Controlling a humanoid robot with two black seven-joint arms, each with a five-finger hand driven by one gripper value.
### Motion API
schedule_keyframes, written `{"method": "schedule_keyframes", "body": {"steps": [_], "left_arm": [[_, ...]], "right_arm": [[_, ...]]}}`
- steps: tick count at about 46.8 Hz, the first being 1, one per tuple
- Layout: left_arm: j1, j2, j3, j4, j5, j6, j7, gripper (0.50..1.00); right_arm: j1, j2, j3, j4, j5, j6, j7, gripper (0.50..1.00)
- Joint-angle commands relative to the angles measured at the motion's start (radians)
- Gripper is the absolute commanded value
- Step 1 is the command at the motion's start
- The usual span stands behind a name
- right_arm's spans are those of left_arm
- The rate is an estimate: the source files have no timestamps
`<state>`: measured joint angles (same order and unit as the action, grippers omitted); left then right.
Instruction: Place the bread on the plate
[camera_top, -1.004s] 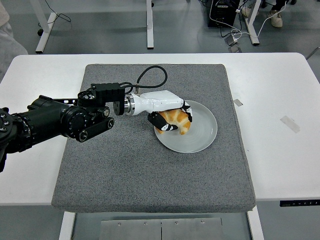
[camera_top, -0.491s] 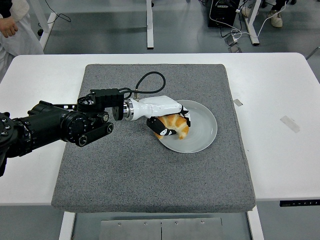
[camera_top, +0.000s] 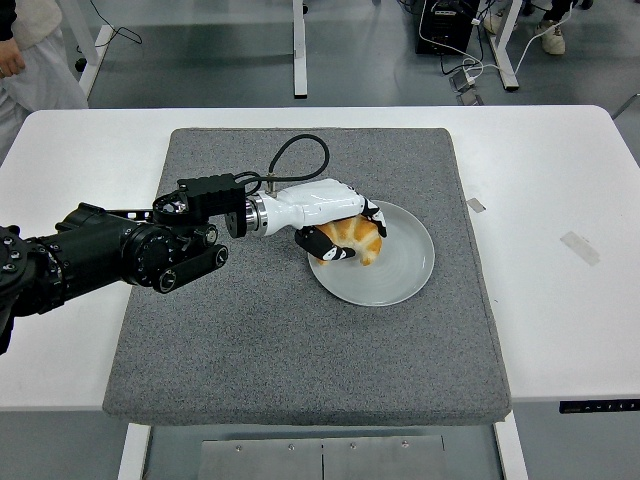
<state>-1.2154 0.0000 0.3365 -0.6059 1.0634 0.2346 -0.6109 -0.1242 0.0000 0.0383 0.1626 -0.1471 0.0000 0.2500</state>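
Left hand (camera_top: 335, 218) clasps bread (camera_top: 352, 240) at plate (camera_top: 402, 270).

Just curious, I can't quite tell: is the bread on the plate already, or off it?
Over the plate, resting or not: cannot tell. The left hand is shut on the bread.

- A white table (camera_top: 560, 330) spans the view, its near edge at the bottom.
- A grey mat (camera_top: 290, 350) lies flat on the table's middle, covering most of its depth.
- 2 small strips of tape lie on the bare top right of the mat: 1 (camera_top: 477, 204) just beside its edge, 1 (camera_top: 581, 247) farther right.
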Motion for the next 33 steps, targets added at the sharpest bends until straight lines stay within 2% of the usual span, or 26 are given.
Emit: {"method": "schedule_keyframes", "body": {"steps": [1,8,15,33], "left_arm": [[0.005,0.0,-0.005,0.0,-0.01,0.0,0.0,0.854],[0.008,0.0,-0.016,0.0,-0.02,0.0,0.0,0.917],[0.013,0.0,-0.048,0.0,-0.042,0.0,0.0,0.955],[-0.007,0.0,-0.183,0.001,-0.27,0.0,0.0,0.989]], "right_arm": [[0.0,0.0,0.0,0.0,0.0,0.0,0.0,1.0],[0.0,0.0,0.0,0.0,0.0,0.0,0.0,1.0],[0.0,0.0,0.0,0.0,0.0,0.0,0.0,1.0],[0.0,0.0,0.0,0.0,0.0,0.0,0.0,1.0]]}}
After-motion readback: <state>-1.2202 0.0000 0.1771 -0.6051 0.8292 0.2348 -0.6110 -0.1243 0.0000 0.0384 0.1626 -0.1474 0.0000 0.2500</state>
